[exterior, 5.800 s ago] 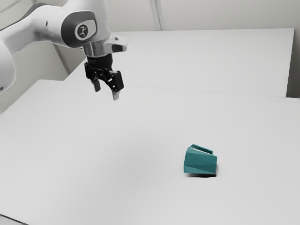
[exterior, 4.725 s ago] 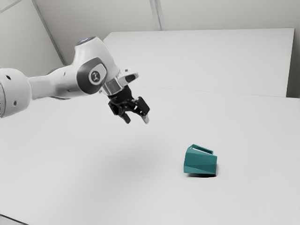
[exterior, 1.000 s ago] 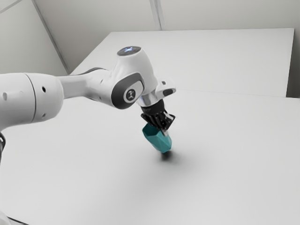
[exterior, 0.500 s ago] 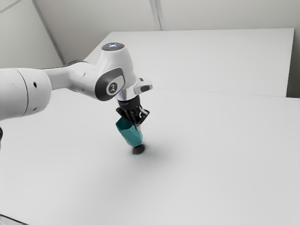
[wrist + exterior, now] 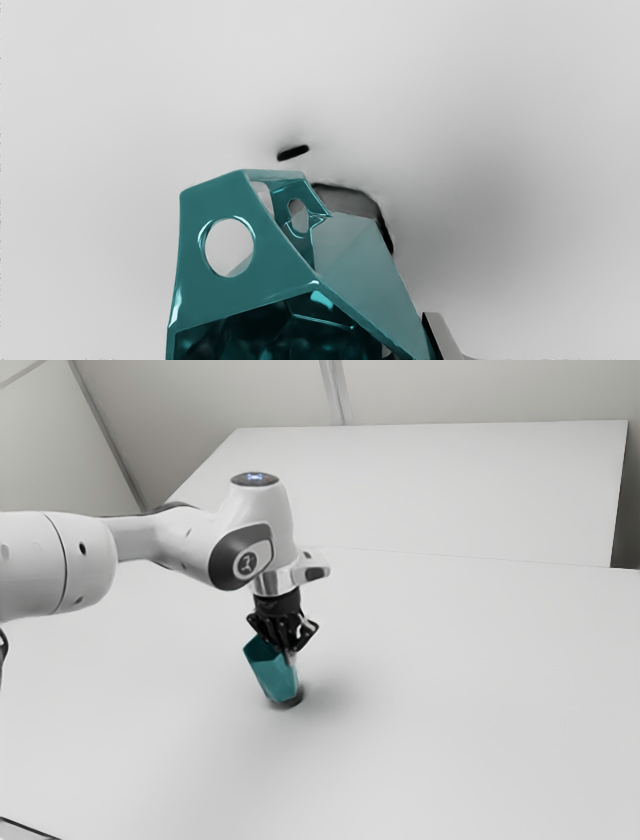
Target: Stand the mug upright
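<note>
In the exterior view my gripper is shut on the wall of the teal mug near its rim. The faceted mug leans, its opening facing up and toward the exterior view's left, its base low over a dark shadow. Whether the base touches the table cannot be told. In the wrist view the mug shows its handle with a round hole and its dark inside. There the gripper has one finger outside the wall and a sliver of the other inside it.
The white table extends around the mug. Behind it stands a pale raised panel, and walls rise beyond. A small black mark or shadow lies on the surface beside the mug's handle in the wrist view.
The mug, first lying on its side, was gripped, lifted, tipped partway up and carried toward the exterior view's left. Over the last half second, hand and mug have come down closer to the table.
</note>
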You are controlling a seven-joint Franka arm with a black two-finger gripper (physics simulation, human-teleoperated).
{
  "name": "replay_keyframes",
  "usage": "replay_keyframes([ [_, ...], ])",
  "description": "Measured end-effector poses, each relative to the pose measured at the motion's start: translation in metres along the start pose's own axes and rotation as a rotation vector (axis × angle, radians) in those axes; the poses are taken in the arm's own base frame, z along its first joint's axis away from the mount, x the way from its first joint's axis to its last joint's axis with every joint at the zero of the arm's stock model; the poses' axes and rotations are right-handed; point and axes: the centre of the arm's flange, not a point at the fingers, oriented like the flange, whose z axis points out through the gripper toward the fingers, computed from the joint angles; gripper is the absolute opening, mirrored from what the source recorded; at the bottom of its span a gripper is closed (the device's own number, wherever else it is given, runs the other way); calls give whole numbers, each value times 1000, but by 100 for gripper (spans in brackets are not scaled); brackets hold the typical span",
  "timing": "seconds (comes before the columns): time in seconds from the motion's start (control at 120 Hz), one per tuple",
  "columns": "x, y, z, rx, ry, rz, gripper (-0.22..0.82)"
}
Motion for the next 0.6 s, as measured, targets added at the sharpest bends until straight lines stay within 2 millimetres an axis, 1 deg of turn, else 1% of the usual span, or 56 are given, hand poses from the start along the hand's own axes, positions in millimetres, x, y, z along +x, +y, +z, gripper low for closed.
replay_keyframes([
  [0.192,-1,-20,5,9,-11,-38,-18],
  [0.45,1,-20,15,23,-22,-43,-18],
  [0.542,3,-31,16,25,-22,-62,-18],
  [0.6,3,-35,16,26,-22,-69,-18],
])
